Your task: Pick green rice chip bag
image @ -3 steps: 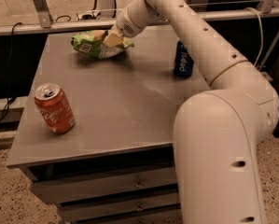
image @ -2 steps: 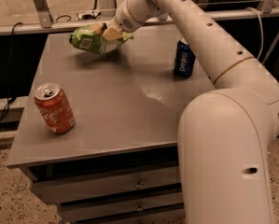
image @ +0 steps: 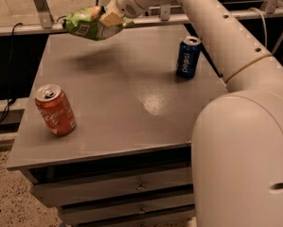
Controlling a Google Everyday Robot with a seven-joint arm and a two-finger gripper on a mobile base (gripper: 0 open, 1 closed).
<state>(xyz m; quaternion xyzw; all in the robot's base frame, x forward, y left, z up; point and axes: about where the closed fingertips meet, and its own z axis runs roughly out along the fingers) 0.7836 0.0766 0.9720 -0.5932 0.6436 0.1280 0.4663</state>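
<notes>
While my arm stretches from the lower right up and across toward the far left corner of the table (image: pixel 131 103), my gripper (image: pixel 107 18) pinches the bag (image: pixel 84 26) and holds it in the air above that corner. A red can (image: pixel 56 110) stands near left, a blue can (image: pixel 188 56) far right.

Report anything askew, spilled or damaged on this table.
Nothing spilled or damaged. The red soda can and the Pepsi can stand upright on the table. Only the green rice chip bag is off it, pinched in the gripper above the far left corner, crumpled at the grip.
</notes>
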